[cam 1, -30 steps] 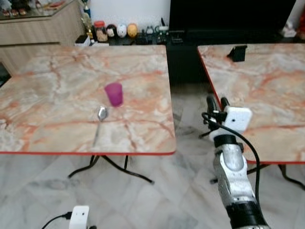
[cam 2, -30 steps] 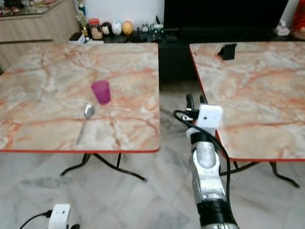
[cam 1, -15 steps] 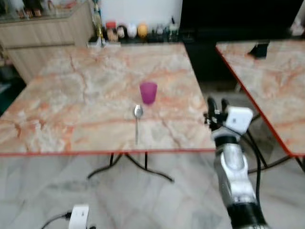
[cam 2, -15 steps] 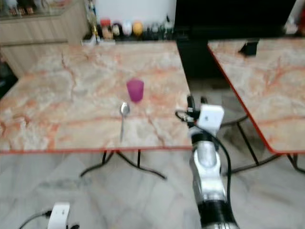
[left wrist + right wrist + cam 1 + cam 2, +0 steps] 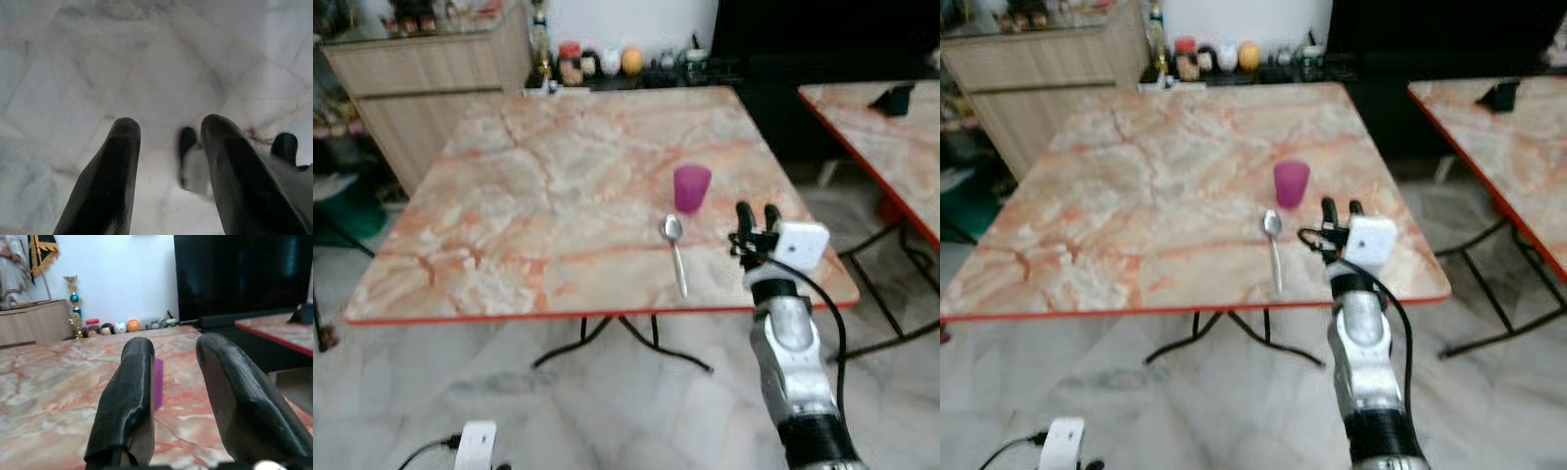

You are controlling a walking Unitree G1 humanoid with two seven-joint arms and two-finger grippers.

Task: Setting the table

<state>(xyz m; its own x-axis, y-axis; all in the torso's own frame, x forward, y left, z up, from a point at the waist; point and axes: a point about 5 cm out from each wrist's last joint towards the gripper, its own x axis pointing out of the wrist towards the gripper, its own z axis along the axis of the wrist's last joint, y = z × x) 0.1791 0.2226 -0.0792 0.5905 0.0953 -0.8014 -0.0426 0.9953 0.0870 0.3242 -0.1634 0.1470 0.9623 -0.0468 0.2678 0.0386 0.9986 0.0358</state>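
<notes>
My right pincer [image 5: 756, 217] hovers empty, fingers apart, beside the purple cup [image 5: 691, 188] on the tabletop [image 5: 509, 196]. The spoon [image 5: 674, 249] just before the cup looks thin, stiff and slippery; I'd pinch its handle.

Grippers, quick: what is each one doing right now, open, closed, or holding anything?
Left gripper: open, holding nothing, hanging over the floor.
Right gripper: open, holding nothing, raised at the table edge near the purple cup.

left hand [image 5: 168, 161] over pale marble floor [image 5: 98, 63], fingers [image 5: 105, 186] apart, nothing btwn, blurry robot foot below
</notes>
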